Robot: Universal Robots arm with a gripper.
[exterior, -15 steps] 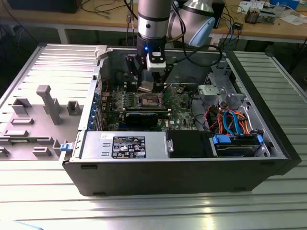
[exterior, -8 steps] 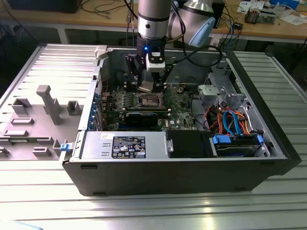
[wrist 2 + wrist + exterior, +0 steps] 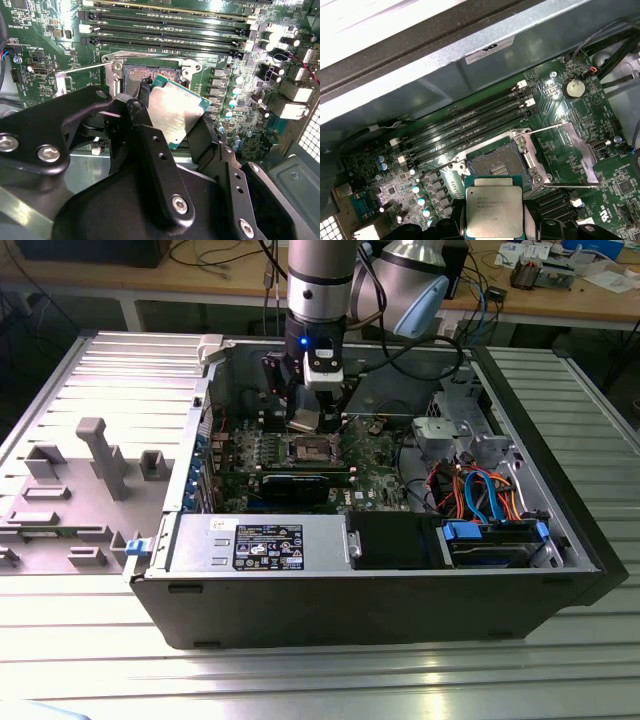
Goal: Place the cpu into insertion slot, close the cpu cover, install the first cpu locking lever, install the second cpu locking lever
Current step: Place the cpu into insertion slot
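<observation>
Table (image 3: 300, 680): PC case (image 3: 350, 610) open, claw (image 3: 304, 418) w/ cpu (image 3: 494, 210) over insertion slot (image 3: 496, 162).

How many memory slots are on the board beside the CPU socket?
8 memory slots, parallel, 4 on each side of the socket; between the insertion slot and the chassis wall: first nearest the wall, then second, third, and fourth nearest the socket. None of these 4 looks hidden.
</observation>
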